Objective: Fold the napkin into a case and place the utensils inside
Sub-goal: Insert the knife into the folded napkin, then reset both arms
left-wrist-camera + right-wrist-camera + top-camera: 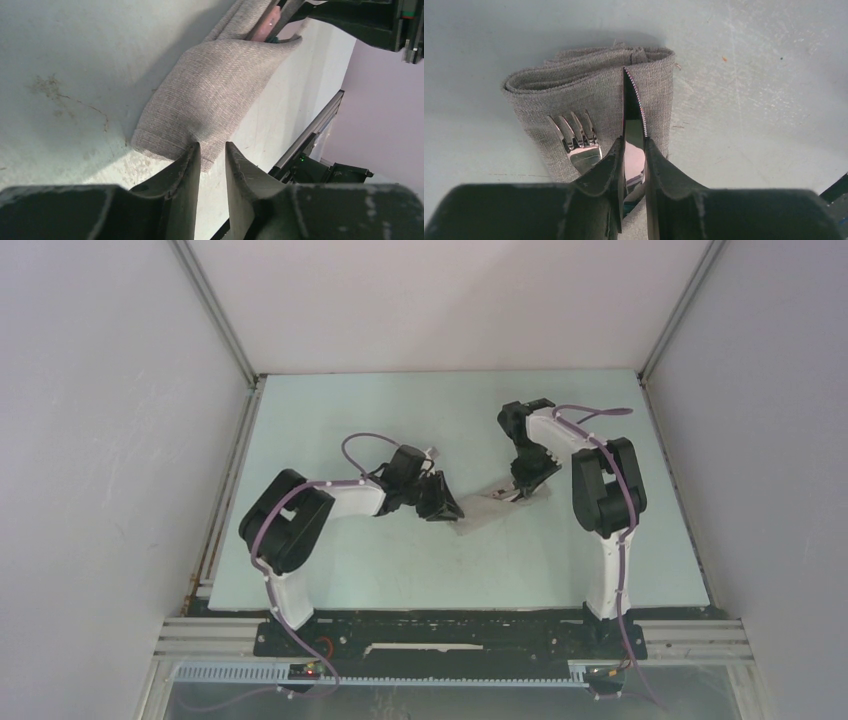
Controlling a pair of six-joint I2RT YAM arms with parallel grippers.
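The taupe-grey napkin (483, 510) lies folded into a narrow case (589, 92) between my two grippers. A fork (576, 137) lies on the cloth, silver tines pointing away from the right wrist camera. My right gripper (634, 142) is shut on a knife blade (634, 117) held on edge, its tip at the case's far fold. A pale pink reflection on the metal and a bit of teal (273, 38) show at the case's far end (220, 95). My left gripper (212, 150) stands narrowly open at the case's near corner, the cloth edge between its tips.
The pale green table (330, 570) carries scuff marks near the case (65, 95). Grey walls enclose it on three sides. The black base rail (450, 635) runs along the near edge. The right arm's black gripper body (360, 20) hangs over the case's far end.
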